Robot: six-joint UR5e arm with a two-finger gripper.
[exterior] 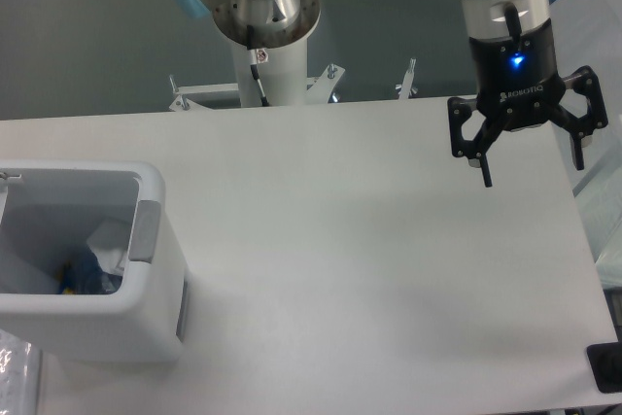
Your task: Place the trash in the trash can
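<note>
Since both pieces of trash appear to lie inside the can already, the step in hand is judged to be a plain withdrawal, and the notes below are ordered from the largest thing to the smallest.

Bench: the white top fills most of the frame; no trash is seen on it, so no further pick is judged to be needed.

Trash can: it stands at the lower left of the frame, upright, its mouth open to the camera and a grey panel on the side facing the middle of the bench.

Gripper: it hangs at the upper right of the frame, above the far right edge of the bench and well apart from the can. The fingers are spread wide and nothing is held between them.

Bottle: a bluish crumpled shape is seen low inside the can, near its right wall; a cap cannot be made out.

Wrapper: a pale crumpled piece lies just above the bottle, inside the can.

Doing it well: the arm should be kept high and clear of the can, so that the can is not knocked.
</note>
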